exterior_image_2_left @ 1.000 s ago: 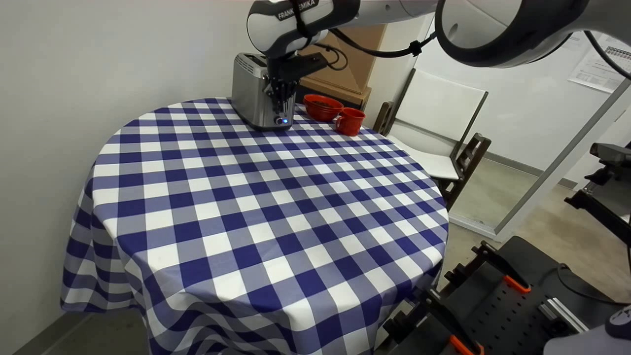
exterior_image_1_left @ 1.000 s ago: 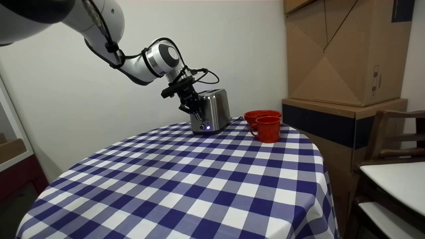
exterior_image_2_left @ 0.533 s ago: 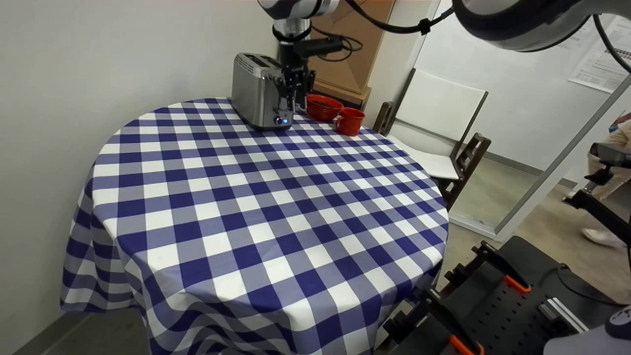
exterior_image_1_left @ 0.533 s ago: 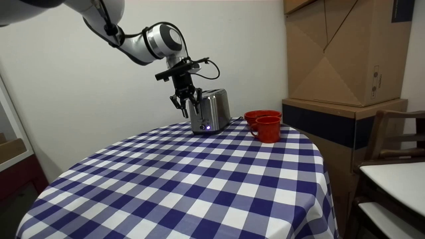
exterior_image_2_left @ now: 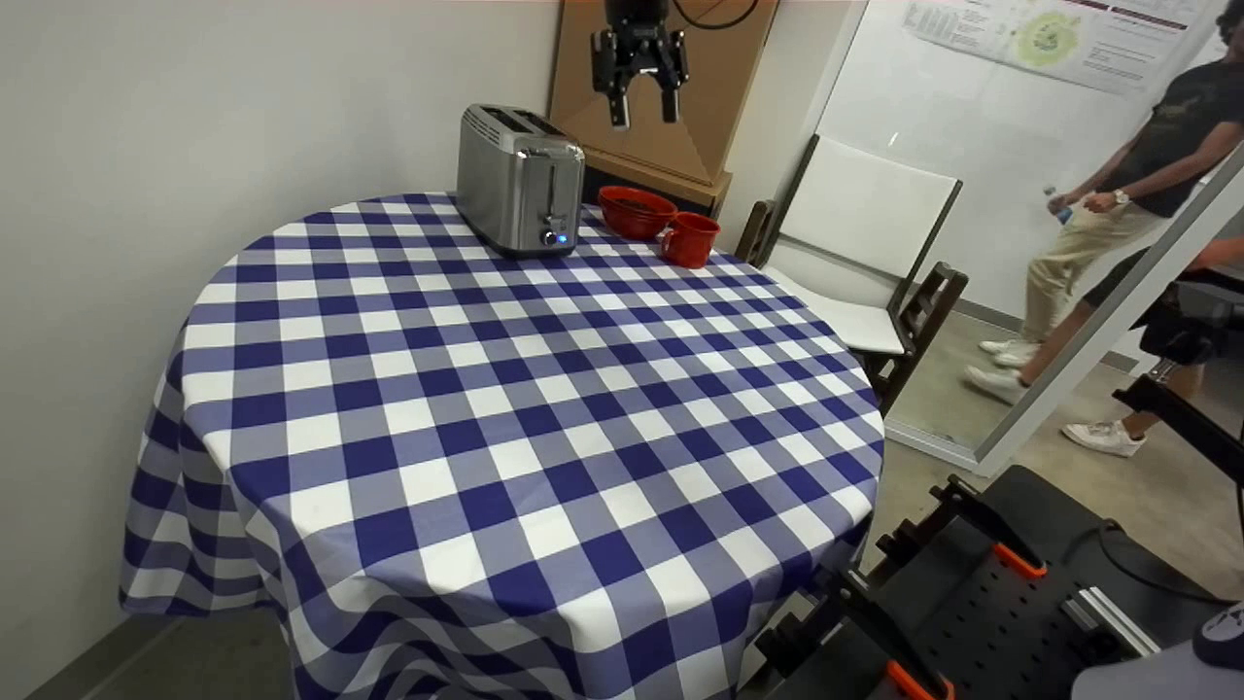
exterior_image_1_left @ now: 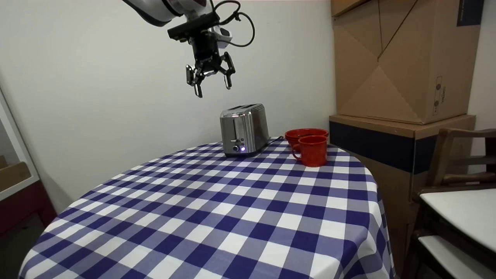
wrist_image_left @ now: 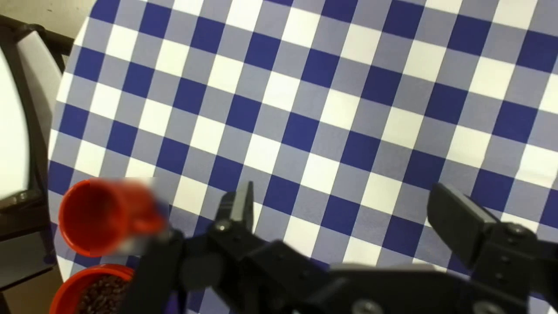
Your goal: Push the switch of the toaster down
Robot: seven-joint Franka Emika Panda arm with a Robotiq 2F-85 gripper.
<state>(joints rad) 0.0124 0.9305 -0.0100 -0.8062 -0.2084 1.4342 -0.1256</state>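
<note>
The silver toaster [exterior_image_1_left: 255, 130] stands upright at the far side of the checked table, visible in both exterior views. Its switch [exterior_image_1_left: 235, 140], a small lever on the front face, sits at the low end of its vertical slot. A blue-violet light [exterior_image_1_left: 243, 148] glows beside the knob [exterior_image_1_left: 235, 148]. My gripper [exterior_image_1_left: 213, 91] hangs in the air above the toaster and off to its side, apart from it. In the wrist view the gripper [wrist_image_left: 342, 192] is wide open, with only tablecloth seen between its fingers. I cannot make out the toaster there.
A red mug [exterior_image_1_left: 313, 153] and a red bowl [exterior_image_2_left: 637, 216] with dark contents stand beside the toaster. Cardboard boxes [exterior_image_1_left: 376, 77] are stacked behind the table [exterior_image_1_left: 217, 217]. A white chair [exterior_image_2_left: 865, 214] is near its edge. People [exterior_image_2_left: 1166, 146] stand at the right.
My gripper has gone from the toaster's front up and away, and its jaws have opened from shut. The lever, covered before, now shows. People have come into view.
</note>
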